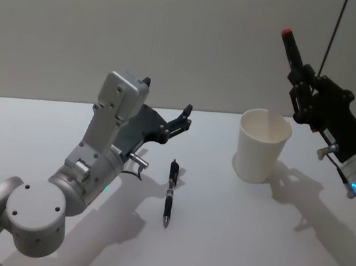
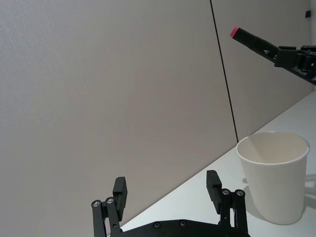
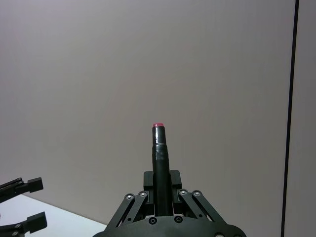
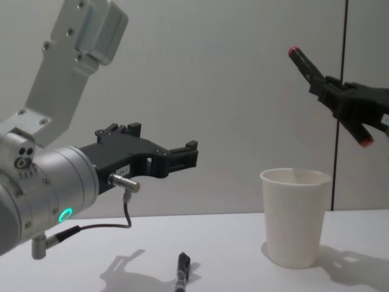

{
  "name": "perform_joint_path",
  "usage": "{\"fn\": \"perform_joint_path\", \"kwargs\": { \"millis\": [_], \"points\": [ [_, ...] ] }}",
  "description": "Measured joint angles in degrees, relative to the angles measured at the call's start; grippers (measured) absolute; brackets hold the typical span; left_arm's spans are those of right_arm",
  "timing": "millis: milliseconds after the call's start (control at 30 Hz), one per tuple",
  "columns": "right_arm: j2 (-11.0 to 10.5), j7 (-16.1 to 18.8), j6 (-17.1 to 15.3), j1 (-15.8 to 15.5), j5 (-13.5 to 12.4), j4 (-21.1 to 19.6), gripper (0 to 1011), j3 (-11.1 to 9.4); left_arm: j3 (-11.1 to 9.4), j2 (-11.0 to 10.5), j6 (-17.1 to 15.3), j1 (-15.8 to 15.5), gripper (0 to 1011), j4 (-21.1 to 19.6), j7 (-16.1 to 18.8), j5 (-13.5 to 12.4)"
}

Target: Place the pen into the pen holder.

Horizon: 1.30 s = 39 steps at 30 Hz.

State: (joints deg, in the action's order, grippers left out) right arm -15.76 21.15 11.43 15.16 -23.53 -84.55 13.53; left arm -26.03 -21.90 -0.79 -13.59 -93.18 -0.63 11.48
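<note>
Right gripper [image 1: 301, 78] is pinching a slim black red-capped pen [image 1: 291, 48], holding it tilted up right of the tapered white paper pen holder [image 1: 263, 147]. Left gripper [image 1: 184, 118] is hovering with fingers spread, a second black pen [image 1: 169, 196] lying just right of it on the smooth white table [image 1: 229, 245].

A plain pale wall [image 1: 112, 32] stands behind the white table [image 1: 248, 247]; a thin dark line [image 1: 336, 29] runs down it above the table's right end.

A plain white table [image 1: 216, 243] meets a bare grey wall [image 1: 114, 20] crossed by a thin dark vertical line [image 2: 224, 74].
</note>
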Motion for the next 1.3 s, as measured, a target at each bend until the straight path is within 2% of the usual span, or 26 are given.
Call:
{"fn": "perform_joint_path", "kwargs": {
  "millis": [533,933,1300],
  "points": [
    [2.68,0.64,6.00,4.10,4.42,6.69,185,1.10,0.00,0.00,0.00,0.00,1001,0.00,0.00,0.00],
    [4.14,0.53,11.55,6.41,10.18,11.93,185,2.02,0.00,0.00,0.00,0.00,1001,0.00,0.00,0.00],
    [5.44,-0.52,15.28,8.37,13.52,16.16,185,2.65,0.00,0.00,0.00,0.00,1001,0.00,0.00,0.00]
  ]
}}
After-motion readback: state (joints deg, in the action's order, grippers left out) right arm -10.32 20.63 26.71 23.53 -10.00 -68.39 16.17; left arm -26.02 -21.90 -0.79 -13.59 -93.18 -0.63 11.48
